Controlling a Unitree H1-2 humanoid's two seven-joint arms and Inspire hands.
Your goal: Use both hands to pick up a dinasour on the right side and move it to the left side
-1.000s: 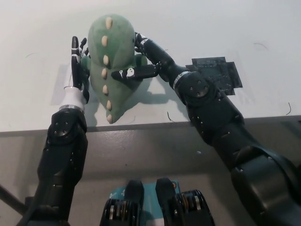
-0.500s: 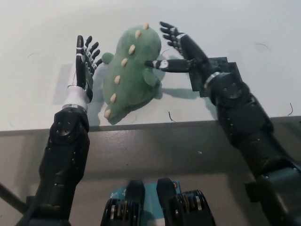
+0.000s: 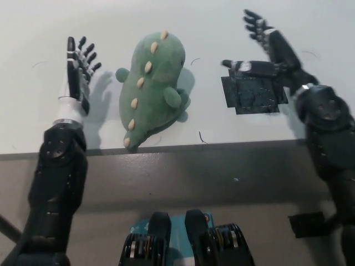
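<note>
Both hands had pulled away, fingers spread: left hand [image 3: 76,72], right hand [image 3: 270,47]. My dinosaur [image 3: 152,86] lay free on the counter [image 3: 222,22], left of the black mat [image 3: 254,93]. Soft, light plush; squeeze its flanks.

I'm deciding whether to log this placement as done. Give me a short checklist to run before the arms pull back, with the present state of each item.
1. Left hand free of the toy: ok, open, fingers spread, a gap of bare table between them.
2. Right hand free of the toy: ok, open, over the black patch, well clear.
3. Dinosaur resting on the table: ok, lying unsupported.
4. Safe from the table's front edge: not ok, its tail tip reaches close to the edge.
5. Placed on the left side: cannot tell, it lies left of the patch but near the middle of the view.
</note>
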